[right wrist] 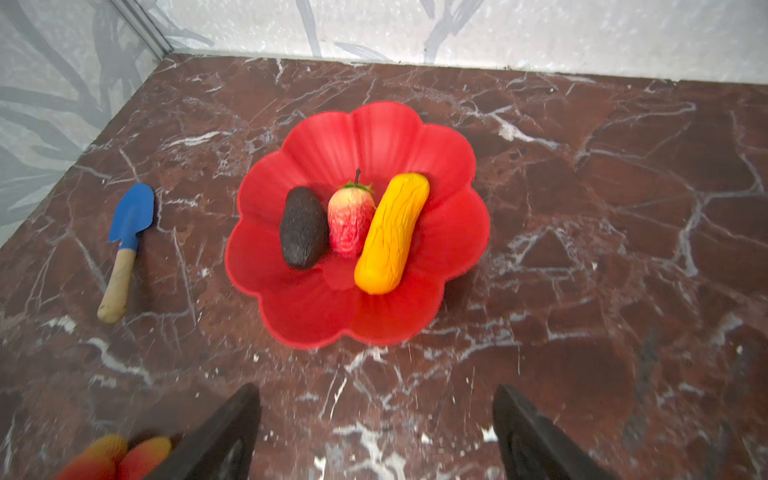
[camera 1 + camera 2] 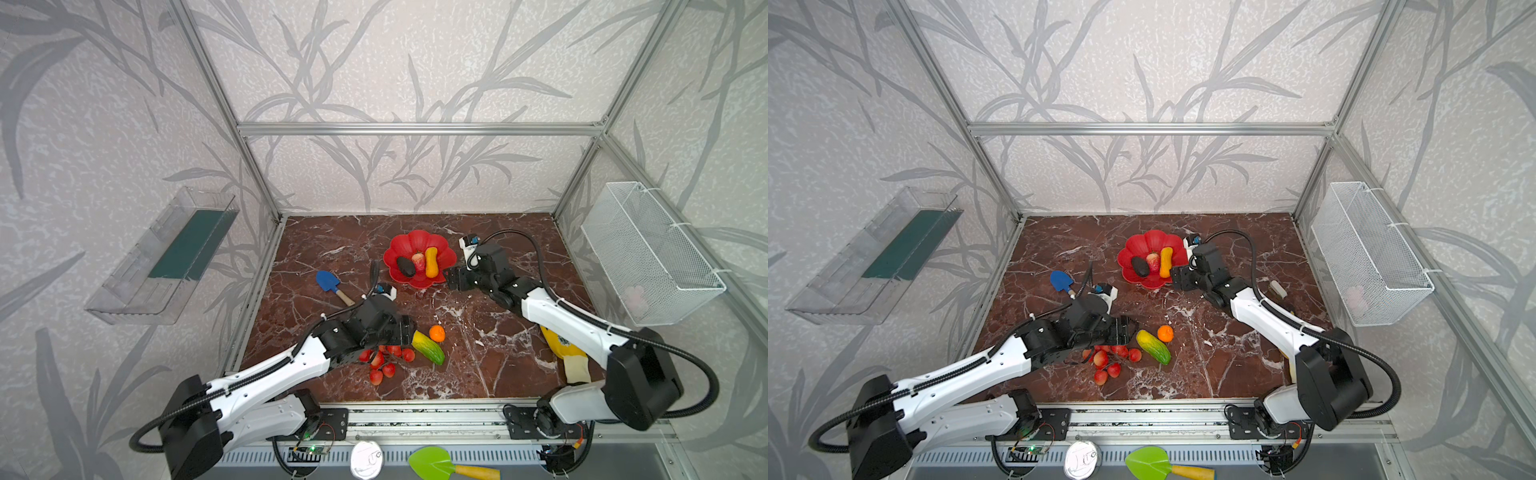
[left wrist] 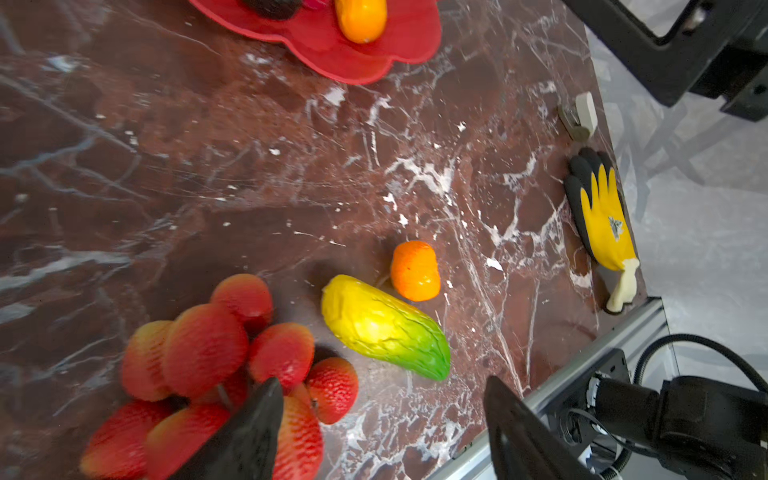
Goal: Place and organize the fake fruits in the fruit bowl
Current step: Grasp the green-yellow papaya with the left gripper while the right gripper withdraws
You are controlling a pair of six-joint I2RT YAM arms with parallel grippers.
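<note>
Left claw (image 3: 383,379) gapes beside bumpy red berry cluster (image 3: 208,353).

Marble tabletop (image 2: 478,357); on it fruit bowl (image 2: 415,239), blue shovel (image 2: 327,281), berry cluster (image 2: 384,363), yellow-green oblong (image 2: 428,348), orange ball (image 2: 436,333), yellow glove (image 3: 600,224)

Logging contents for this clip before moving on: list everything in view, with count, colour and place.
fruit bowl: 1, red, back middle of table
dark oval fruit: 1, near-black, in bowl
strawberry-like piece: 1, red-yellow, in bowl
gourd-shaped fruit: 1, yellow-orange, in bowl
berry cluster: 1, red, table front
oblong fruit: 1, yellow-green, table, beside cluster
small ball: 1, orange, table, next to oblong fruit
toy shovel: 1, blue, table, left of bowl
glove: 1, yellow and black, table's right edge
wire basket: 1, white, right wall
clear tray: 1, transparent, left wall
green shovel: 1, green, below table's front rail
left gripper: 1, black, open, by the cluster
right gripper: 1, black, open, empty, beside bowl
</note>
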